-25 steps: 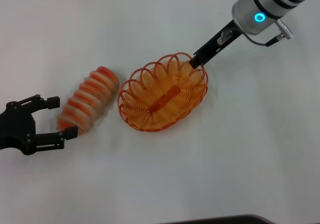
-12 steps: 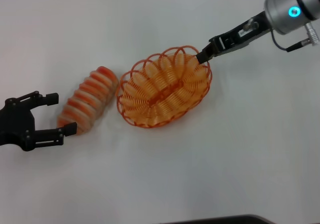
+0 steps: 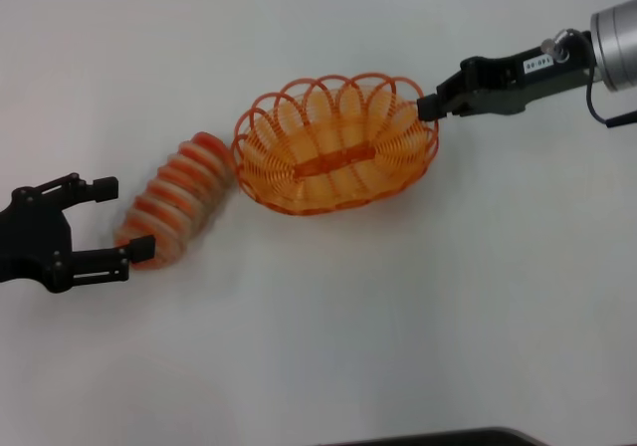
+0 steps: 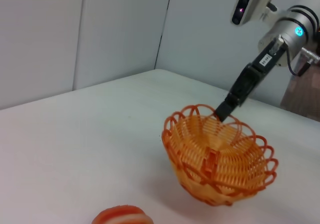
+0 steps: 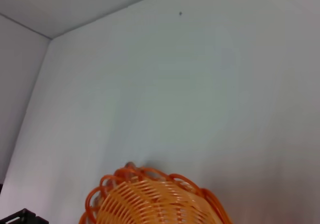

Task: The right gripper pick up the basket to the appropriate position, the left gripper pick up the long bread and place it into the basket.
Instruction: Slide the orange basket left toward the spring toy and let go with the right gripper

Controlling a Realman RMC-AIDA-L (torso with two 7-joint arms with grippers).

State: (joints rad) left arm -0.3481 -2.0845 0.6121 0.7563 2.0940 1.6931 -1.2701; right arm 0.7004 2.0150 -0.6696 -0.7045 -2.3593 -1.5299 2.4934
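Note:
The orange wire basket (image 3: 328, 157) is held up off the table with its long side crosswise. My right gripper (image 3: 430, 108), the labelled black claw, is shut on the basket's right rim. The long bread (image 3: 174, 199) lies slantwise left of the basket, its far end right at the basket's left rim. My left gripper (image 3: 121, 219) is open, with one finger over the bread's near end and the other left of the bread. The left wrist view shows the basket (image 4: 220, 156), the right gripper (image 4: 223, 110) on its rim, and the tip of the bread (image 4: 122, 215). The right wrist view shows the basket's rim (image 5: 150, 176).
The white table (image 3: 398, 317) carries nothing else. A dark edge (image 3: 438, 438) shows at the near side. Walls stand behind the table in the left wrist view.
My right gripper has swung out to the right and turned the basket from slanted to crosswise, shifting it slightly away. The left gripper and bread have barely moved.

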